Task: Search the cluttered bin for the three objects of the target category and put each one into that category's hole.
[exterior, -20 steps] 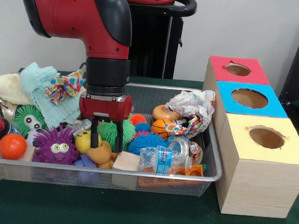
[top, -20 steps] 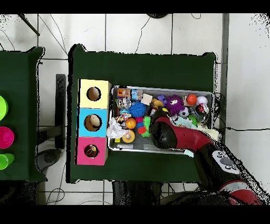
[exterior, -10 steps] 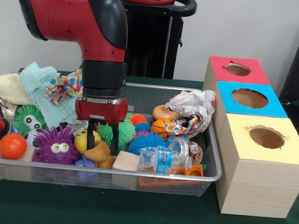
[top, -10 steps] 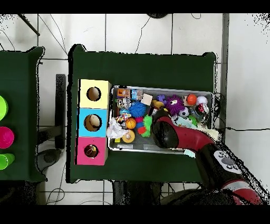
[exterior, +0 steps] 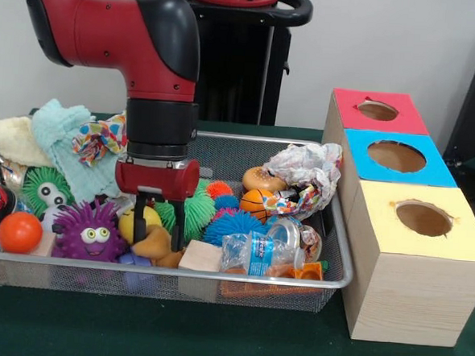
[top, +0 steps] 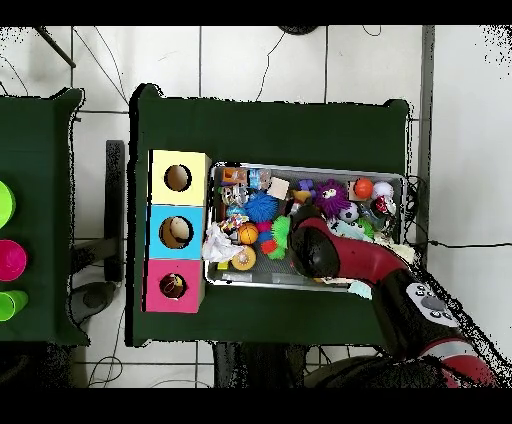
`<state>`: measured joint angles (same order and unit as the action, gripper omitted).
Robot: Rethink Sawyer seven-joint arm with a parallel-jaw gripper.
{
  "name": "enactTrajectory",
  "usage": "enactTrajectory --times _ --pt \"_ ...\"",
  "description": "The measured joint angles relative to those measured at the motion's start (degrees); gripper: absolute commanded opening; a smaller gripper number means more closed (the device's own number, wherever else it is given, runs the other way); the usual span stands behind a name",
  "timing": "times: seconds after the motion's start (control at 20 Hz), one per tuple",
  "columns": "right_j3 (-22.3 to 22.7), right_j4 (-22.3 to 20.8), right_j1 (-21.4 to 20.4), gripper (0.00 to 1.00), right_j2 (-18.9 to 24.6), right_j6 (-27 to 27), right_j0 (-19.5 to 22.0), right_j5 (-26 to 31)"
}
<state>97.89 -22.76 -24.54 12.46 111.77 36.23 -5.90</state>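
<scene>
My gripper is open and reaches down into the wire mesh bin. Its fingertips stand on either side of a tan plush toy, with a yellow ball just behind. A green spiky ball and a blue spiky ball lie to its right, and a purple fuzzy toy with eyes to its left. The wooden box has a red hole, a blue hole and a yellow hole. In the overhead view the arm hides the gripper.
The bin also holds a wooden block, a water bottle, a small basketball, crumpled paper, an orange ball, a green fuzzy toy and a teal cloth. The hole box stands close against the bin's right side.
My gripper has shifted a little to the left in the front view and sunk lower, so that its fingers now straddle the tan plush toy.
</scene>
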Motion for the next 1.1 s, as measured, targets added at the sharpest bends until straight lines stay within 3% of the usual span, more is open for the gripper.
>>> enactTrajectory --times 0.3,0.35,1.1 --pt "-0.82 -0.01 0.02 1.0 0.0 0.0 -0.04 0.32" --pt "-1.05 -0.01 0.02 0.0 0.0 0.0 -0.14 0.43" --pt "-1.54 -0.05 -0.01 0.0 0.0 0.0 -0.43 0.53"
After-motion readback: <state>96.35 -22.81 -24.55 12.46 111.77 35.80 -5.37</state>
